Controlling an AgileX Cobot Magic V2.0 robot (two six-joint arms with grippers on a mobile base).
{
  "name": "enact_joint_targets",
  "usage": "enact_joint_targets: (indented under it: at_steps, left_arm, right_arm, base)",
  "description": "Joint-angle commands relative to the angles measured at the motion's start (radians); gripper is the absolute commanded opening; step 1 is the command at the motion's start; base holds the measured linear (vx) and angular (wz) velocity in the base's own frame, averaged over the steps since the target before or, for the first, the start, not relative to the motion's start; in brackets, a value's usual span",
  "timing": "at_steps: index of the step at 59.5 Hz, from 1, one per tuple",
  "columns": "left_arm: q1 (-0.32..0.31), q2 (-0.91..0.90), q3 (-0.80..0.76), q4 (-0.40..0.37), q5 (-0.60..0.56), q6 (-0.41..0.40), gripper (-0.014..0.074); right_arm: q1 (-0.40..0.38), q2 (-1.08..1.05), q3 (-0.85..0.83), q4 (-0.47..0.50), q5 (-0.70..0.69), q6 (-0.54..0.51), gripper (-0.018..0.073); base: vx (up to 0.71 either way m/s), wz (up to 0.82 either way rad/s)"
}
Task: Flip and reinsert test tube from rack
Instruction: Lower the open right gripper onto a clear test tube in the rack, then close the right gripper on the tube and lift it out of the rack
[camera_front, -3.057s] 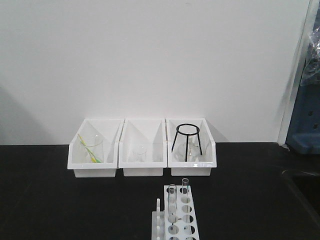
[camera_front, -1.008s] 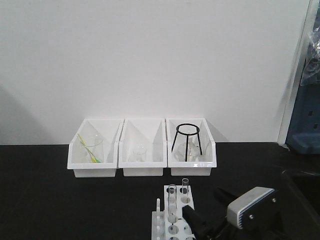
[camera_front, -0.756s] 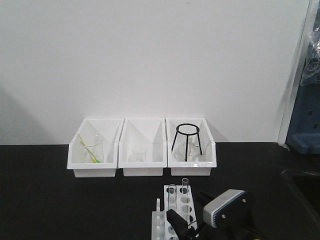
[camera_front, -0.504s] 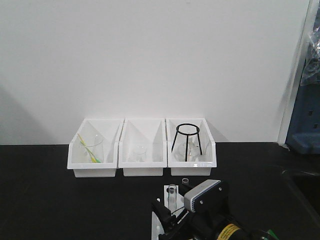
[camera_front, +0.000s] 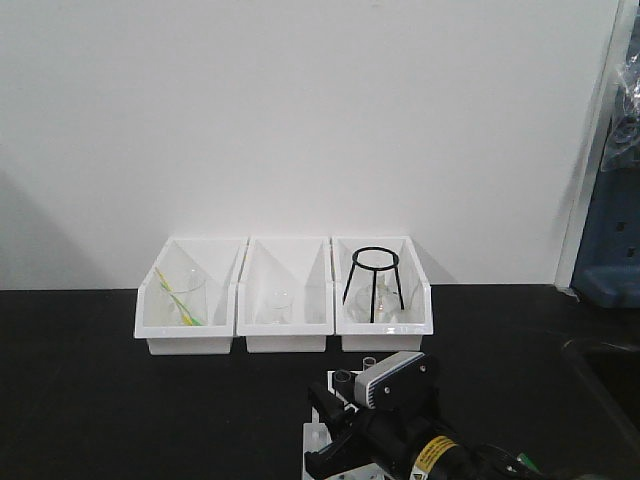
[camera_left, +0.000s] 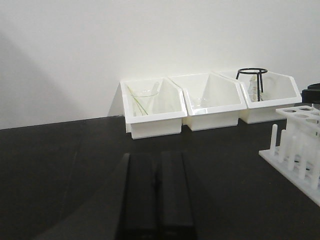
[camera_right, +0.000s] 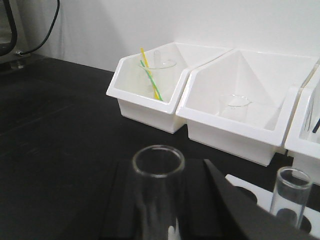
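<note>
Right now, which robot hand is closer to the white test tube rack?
The right. The right gripper is at the rack, around a test tube. The left gripper sits apart, rack off to its right.

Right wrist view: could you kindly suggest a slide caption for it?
Right hand brackets the test tube; a second tube stands in the rack beside it.

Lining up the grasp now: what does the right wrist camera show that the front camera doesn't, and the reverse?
Right wrist only: the open mouth of the test tube close up, the second tube beside it. Front only: the right arm covering most of the rack, and the black ring stand. Both: the beaker with coloured sticks and the small beaker.
</note>
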Motion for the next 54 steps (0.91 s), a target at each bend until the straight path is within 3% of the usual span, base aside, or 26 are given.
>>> enact_joint_targets:
  at_steps: [1,25,44,49,54]
  left_arm:
    - [0.0,-0.008,-0.006,0.0,-0.081,-0.002,-0.0006]
    - [0.0,-0.008,-0.006,0.0,-0.081,-0.002,-0.0006]
    - [0.0,-0.008,-0.006,0.0,-0.081,-0.002,-0.0006]
    - [0.0,-0.008,-0.006,0.0,-0.081,-0.002,-0.0006]
    - [0.0,-0.008,-0.006,0.0,-0.081,-0.002,-0.0006]
  right_arm:
    - [-0.002,-0.048,-0.028,0.005,-0.071,0.002,-0.0016]
    - [-0.002,-0.235,-0.039,0.005,0.043,0.002,-0.0015]
    - [-0.002,-0.484,-0.239,0.004,0.398,0.026,-0.0013]
    - [-0.002,-0.511,-0.3,-0.011,0.471,-0.008,-0.0013]
    - [-0.003,-0.525,-0.348,-0.13,0.561,-0.175,-0.0013]
  base:
    - [0.0,0.0]
    - [0.0,0.0]
    - [0.0,0.0]
    - [0.0,0.0]
    - [0.0,0.0]
